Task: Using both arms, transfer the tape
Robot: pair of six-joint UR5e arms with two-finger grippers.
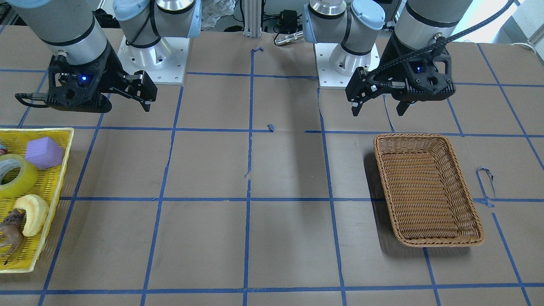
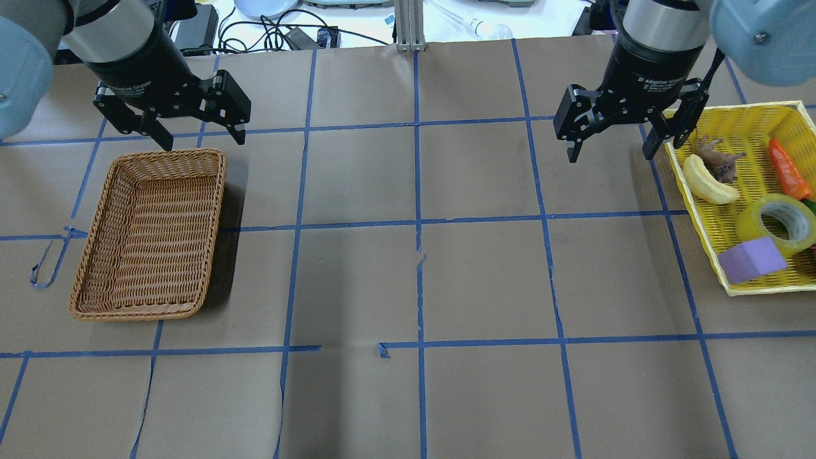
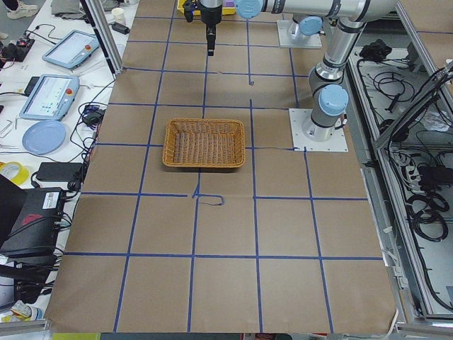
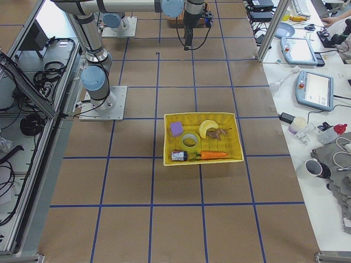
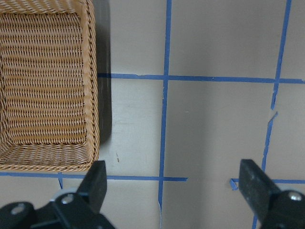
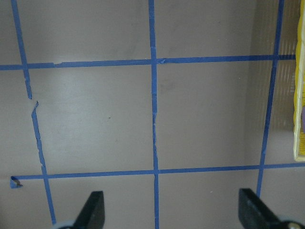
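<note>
The tape (image 2: 753,222), a thick translucent yellow roll with a whitish core, lies in the yellow basket (image 2: 765,289) at the table's right end. It also shows in the front-facing view (image 1: 19,180) and the exterior right view (image 4: 190,141). My right gripper (image 2: 611,155) is open and empty, hanging above the table just left of the yellow basket. My left gripper (image 2: 203,139) is open and empty above the far edge of the wicker basket (image 2: 210,242). The left wrist view shows its open gripper (image 5: 174,183) beside the wicker basket (image 5: 93,95).
In the yellow basket with the tape are a purple block (image 2: 752,260), a pale yellow toy (image 2: 707,182) banana, a brown toy animal (image 2: 720,162) and an orange carrot toy (image 2: 787,169). Nothing lies in the wicker basket. Blue tape lines grid the brown table.
</note>
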